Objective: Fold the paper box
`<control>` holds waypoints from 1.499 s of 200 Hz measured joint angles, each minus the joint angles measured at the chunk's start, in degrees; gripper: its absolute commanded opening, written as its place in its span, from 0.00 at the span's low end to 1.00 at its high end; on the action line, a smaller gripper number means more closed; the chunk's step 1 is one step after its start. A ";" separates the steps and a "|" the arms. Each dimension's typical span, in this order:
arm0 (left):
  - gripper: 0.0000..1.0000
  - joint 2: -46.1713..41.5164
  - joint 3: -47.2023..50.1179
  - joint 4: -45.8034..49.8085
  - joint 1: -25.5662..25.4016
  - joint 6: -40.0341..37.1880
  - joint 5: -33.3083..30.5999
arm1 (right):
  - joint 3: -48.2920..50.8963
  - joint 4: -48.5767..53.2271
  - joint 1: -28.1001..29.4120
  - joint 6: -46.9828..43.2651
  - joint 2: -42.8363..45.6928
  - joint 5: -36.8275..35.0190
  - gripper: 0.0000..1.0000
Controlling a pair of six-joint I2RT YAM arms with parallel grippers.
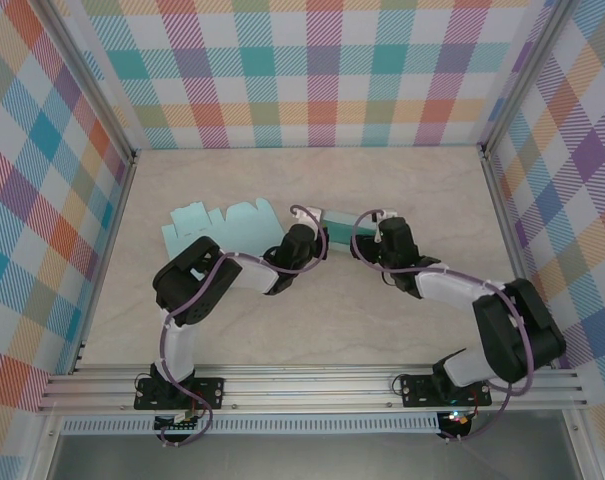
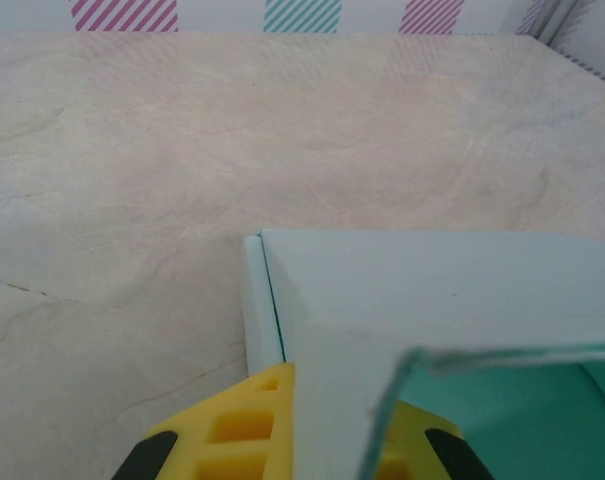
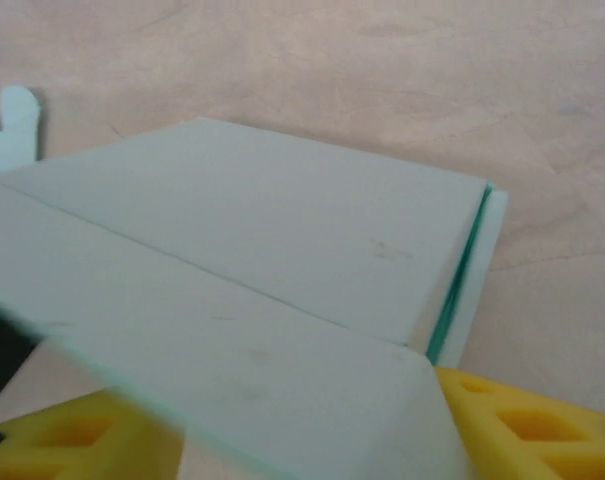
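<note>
A pale teal paper box [image 1: 222,225] lies towards the left of the middle of the beige counter [image 1: 312,330], its flat, notched cut-out spread open on the left side and a darker teal, raised part at its right end. The left pincer [image 1: 312,238] reaches to that raised part from the near side and is clenched on the paper box; in the left wrist view a panel runs edge-on between its yellow fingers [image 2: 232,435], with a folded corner lying just ahead of them. Just right of it, the right pincer [image 1: 367,232] is at the same raised part, released: its yellow fingers [image 3: 522,420] stand wide apart with a flap lying across them
</note>
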State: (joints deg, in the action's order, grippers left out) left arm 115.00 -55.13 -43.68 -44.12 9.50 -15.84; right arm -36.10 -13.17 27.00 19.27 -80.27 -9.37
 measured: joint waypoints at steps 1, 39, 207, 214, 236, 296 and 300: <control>0.00 0.00 0.04 0.02 -0.02 -0.11 -0.02 | 0.00 0.15 0.00 -0.02 0.17 0.00 0.75; 0.00 0.00 0.26 0.02 -0.37 -1.33 -1.29 | 0.00 8.85 0.09 3.56 10.32 -0.42 0.95; 0.21 0.00 2.34 1.05 -0.90 -3.91 -2.34 | -28.96 34.16 -9.53 10.58 -16.96 9.44 0.99; 0.23 -0.07 2.43 0.98 -0.90 -3.93 -2.21 | -28.65 33.86 -9.53 10.78 -17.68 9.79 0.99; 0.38 -0.92 3.37 1.03 -1.03 -4.07 -1.62 | -27.65 32.50 -9.53 11.67 -19.04 10.62 0.98; 0.65 -6.78 10.49 3.85 -2.10 -2.38 0.42 | -25.66 28.72 -9.51 12.87 -20.06 11.91 0.98; 0.66 -7.52 11.13 4.31 -2.36 -2.21 0.33 | -25.57 28.57 -9.46 12.90 -20.15 11.91 0.98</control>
State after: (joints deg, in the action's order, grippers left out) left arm 107.48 -44.01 -39.38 -46.48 7.29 -15.51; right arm -61.67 15.40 17.54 32.16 -100.42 2.55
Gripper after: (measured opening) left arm 0.637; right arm 0.980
